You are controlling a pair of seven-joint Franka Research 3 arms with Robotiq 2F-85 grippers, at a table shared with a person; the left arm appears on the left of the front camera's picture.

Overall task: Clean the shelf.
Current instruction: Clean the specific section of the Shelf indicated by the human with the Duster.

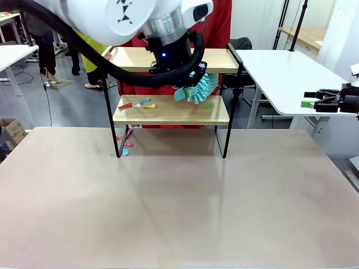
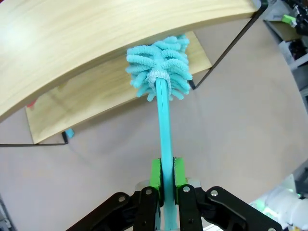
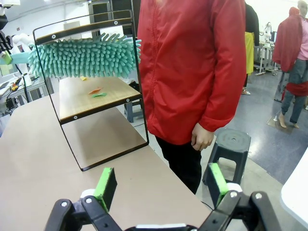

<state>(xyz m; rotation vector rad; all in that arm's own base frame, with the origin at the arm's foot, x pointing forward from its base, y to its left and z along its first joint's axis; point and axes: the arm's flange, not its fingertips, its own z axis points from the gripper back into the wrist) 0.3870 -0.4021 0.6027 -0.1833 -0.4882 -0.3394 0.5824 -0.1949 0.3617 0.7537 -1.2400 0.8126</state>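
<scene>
Front view: shelf stands mid far edge of the tabletop. Duster head sits between the boards, over the lower board's right half. Paper scraps lie on its left half. Right hand hangs off the right edge.

Left wrist view: left hand is clamped tight on the duster's thin handle.

Right wrist view: right hand has its fingers spread wide and carries nothing.

Judgement: the shelf looks light and thin-legged and is likely to skid under a hard push. The duster's fluffy head gives. The handle looks stiff and slick, so grip it low.
</scene>
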